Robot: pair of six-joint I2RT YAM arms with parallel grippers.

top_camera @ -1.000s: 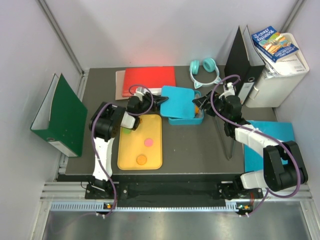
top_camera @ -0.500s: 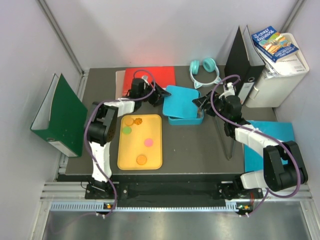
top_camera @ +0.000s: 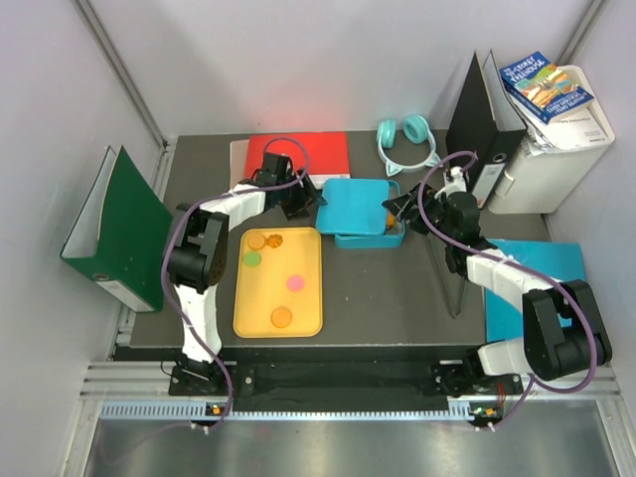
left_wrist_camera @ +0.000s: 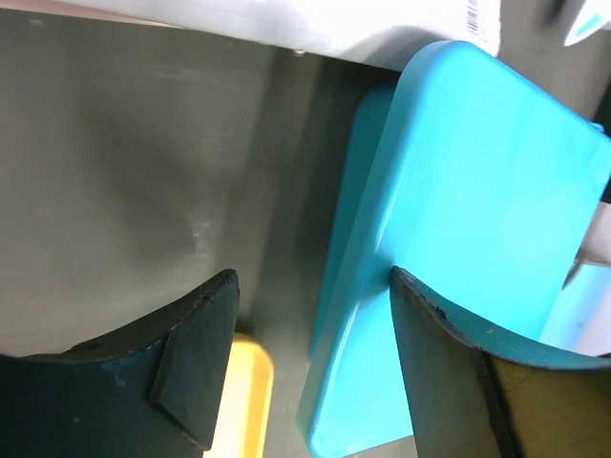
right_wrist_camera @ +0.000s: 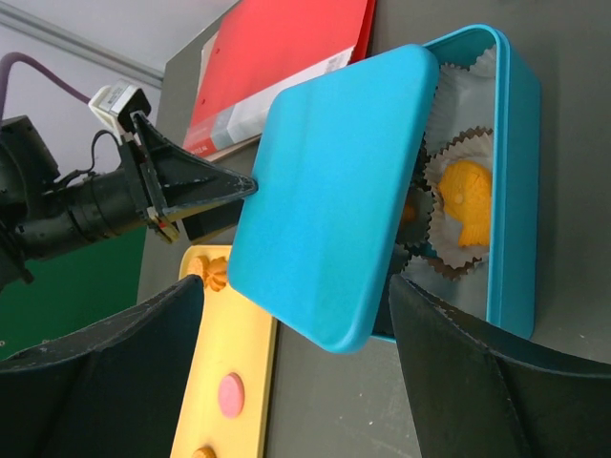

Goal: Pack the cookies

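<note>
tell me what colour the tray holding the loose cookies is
The tray is yellow; the top view shows it best.

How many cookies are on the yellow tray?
5: two orange cookies at the far end, green one just nearer, pink one mid-tray, orange one nearest. None look hidden.

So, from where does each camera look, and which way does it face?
Top external: fixed above and behind the arms, looking down on the table; both arms show, left pincer and right pincer either side of the blue lid.
Left wrist: on the left arm, facing the lid's edge; its own fingers show.
Right wrist: on the right arm, facing the lid and box; its own fingers show, and the left pincer.
All share the lid.
</note>
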